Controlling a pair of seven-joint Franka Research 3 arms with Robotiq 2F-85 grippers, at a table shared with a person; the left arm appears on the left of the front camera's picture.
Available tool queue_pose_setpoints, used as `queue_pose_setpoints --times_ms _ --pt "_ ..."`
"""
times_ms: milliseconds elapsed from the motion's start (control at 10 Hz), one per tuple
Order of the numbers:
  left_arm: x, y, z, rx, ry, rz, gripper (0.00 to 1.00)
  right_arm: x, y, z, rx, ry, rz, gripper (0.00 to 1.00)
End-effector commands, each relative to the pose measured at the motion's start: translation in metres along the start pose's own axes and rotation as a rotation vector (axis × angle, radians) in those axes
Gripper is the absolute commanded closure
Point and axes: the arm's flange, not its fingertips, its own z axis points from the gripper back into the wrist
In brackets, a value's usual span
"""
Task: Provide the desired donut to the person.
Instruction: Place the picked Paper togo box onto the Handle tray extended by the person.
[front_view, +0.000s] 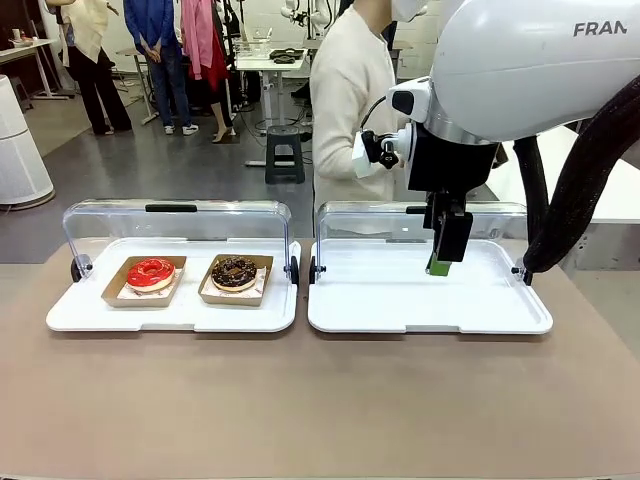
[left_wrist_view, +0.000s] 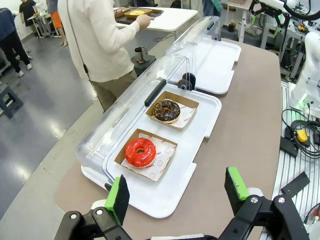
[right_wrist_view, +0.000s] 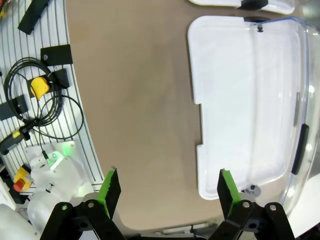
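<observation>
Two donuts lie in cardboard trays on the left white tray: a red glazed donut and a chocolate donut. My left gripper is open and hovers off the near end of that tray, closest to the red donut. Over the empty right white tray my right gripper hangs; in its wrist view the right gripper is open above the brown tabletop beside that tray. The person stands at the far side, turned away, one hand at another table.
Both trays have clear lids tipped open along their far edges. Cables and a yellow device lie on a slatted surface beside the table. A black stool and bystanders stand beyond. The brown tabletop stretches in front.
</observation>
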Motion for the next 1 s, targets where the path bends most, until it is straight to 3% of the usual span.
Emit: queue_pose_setpoints --times_ms 0,400,500,600,900 --pt "0.001 0.000 -0.001 0.003 -0.005 -0.002 0.00 0.000 0.002 0.000 0.004 -0.004 -0.001 0.00" --pt "0.001 0.000 -0.001 0.003 -0.005 -0.002 0.00 0.000 0.000 0.000 0.000 0.000 0.000 0.00" --pt "0.001 0.000 -0.001 0.003 -0.005 -0.002 0.00 -0.050 -0.007 0.007 0.124 -0.193 0.107 0.00" --pt "0.001 0.000 -0.001 0.003 -0.005 -0.002 0.00 -0.106 -0.014 0.013 0.150 -0.402 0.060 0.00" --pt "0.001 0.000 -0.001 0.003 -0.005 -0.002 0.00 -0.246 0.002 0.007 0.020 -0.800 -0.056 0.00"
